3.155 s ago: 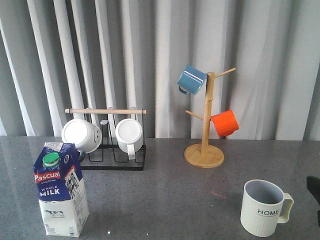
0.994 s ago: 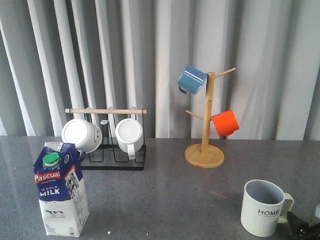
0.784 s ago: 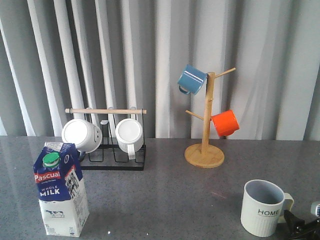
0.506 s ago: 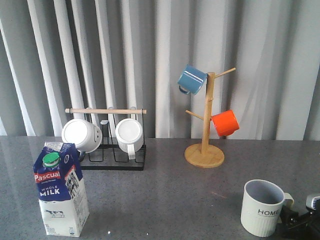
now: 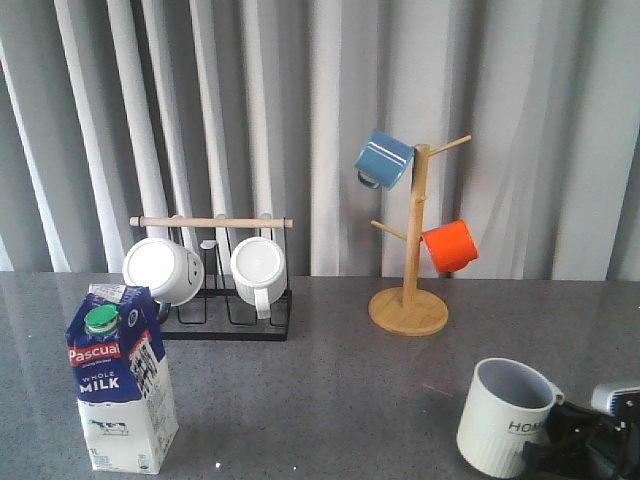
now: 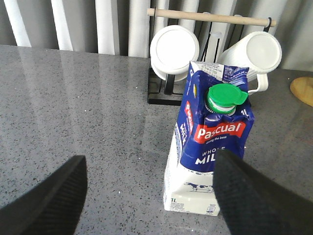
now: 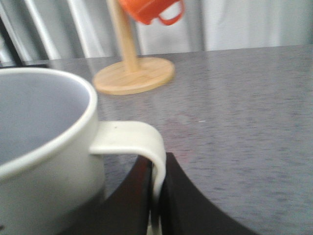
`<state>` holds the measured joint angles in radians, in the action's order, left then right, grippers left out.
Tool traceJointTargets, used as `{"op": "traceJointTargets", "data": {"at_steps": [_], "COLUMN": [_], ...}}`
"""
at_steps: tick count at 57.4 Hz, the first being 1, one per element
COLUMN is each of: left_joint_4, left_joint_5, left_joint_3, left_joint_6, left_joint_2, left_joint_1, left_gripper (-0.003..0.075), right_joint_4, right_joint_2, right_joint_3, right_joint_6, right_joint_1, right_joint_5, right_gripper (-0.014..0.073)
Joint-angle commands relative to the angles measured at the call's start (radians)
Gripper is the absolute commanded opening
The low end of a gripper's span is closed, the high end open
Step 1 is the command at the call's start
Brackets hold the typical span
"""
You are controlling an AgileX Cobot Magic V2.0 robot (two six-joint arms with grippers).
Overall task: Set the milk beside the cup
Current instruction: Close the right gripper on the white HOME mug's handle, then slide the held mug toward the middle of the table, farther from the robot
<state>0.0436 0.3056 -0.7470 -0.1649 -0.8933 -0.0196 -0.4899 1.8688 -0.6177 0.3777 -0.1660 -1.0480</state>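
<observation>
The milk stands upright at the front left of the grey table; in the left wrist view the milk sits between the wide-apart fingers of my open left gripper, closer to one finger. The cup, cream-white with "HOME" lettering, is tilted to the right at the front right. My right gripper is shut on the cup's handle; the fingers pinch its outer bar. The cup fills much of the right wrist view.
A black rack with two white mugs stands behind the milk. A wooden mug tree holds a blue mug and an orange mug at the back right. Curtains hang behind the table.
My right gripper came in from the right, closed on the cup's handle, and the cup has tilted right and shifted left. The milk has not moved.
</observation>
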Motion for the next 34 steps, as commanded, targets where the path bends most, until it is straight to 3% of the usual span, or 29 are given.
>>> {"op": "traceJointTargets", "data": {"at_steps": [1, 8, 17, 24, 34], "left_joint_4": [-0.006, -0.006, -0.006, -0.006, -0.006], "left_joint_5": [-0.074, -0.074, -0.074, -0.074, -0.074], "left_joint_3": [-0.037, -0.037, -0.037, -0.037, -0.037], "left_joint_6": [-0.007, -0.007, -0.007, -0.007, -0.007], "left_joint_2": [0.009, 0.009, 0.009, 0.009, 0.009], "left_joint_1": [-0.006, -0.006, -0.006, -0.006, -0.006], "left_gripper": [0.0523, 0.0523, 0.0523, 0.0523, 0.0523], "right_joint_4": [0.045, 0.209, 0.547, 0.784, 0.965], "right_joint_2": [-0.059, -0.063, -0.062, -0.059, -0.030], "right_joint_3": [-0.021, -0.021, -0.037, -0.104, -0.223], "right_joint_6": [0.009, -0.022, -0.124, -0.283, -0.480], "right_joint_1": [0.076, 0.202, 0.395, 0.521, 0.641], "right_joint_5": [-0.066, -0.031, 0.010, 0.085, 0.185], "right_gripper": [-0.0006, -0.0006, -0.0006, -0.0006, -0.0006]}}
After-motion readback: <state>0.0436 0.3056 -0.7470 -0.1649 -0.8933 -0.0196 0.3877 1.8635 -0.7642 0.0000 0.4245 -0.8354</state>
